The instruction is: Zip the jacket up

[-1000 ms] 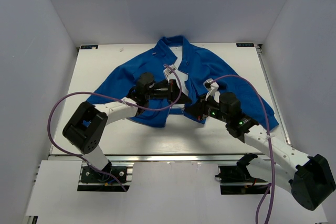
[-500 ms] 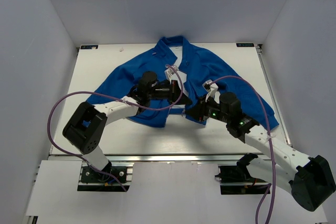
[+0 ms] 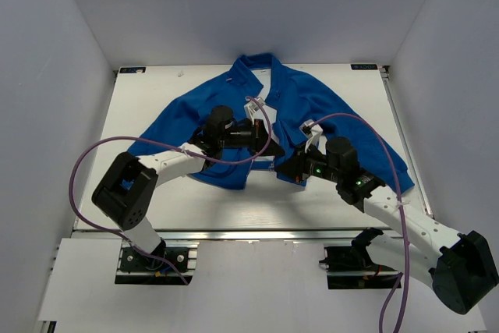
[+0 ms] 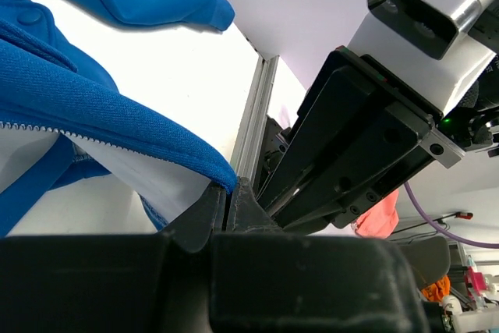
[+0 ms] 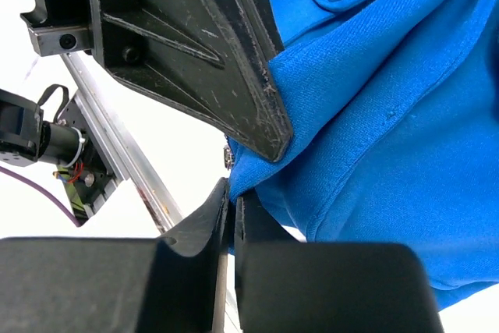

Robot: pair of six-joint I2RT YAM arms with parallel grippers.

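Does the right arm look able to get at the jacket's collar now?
Probably not right away: the right pincer is shut on the jacket's lower front edge. The collar lies uncovered at the far side.

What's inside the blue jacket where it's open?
White lining shows inside the jacket at its open front, beside pale zipper teeth. The left gripper and right gripper hide its lower part from above; whatever lies under the fabric is covered.

A robotics lab cell: plain white walls (image 3: 70, 44) around an aluminium-railed white table (image 3: 148, 93).
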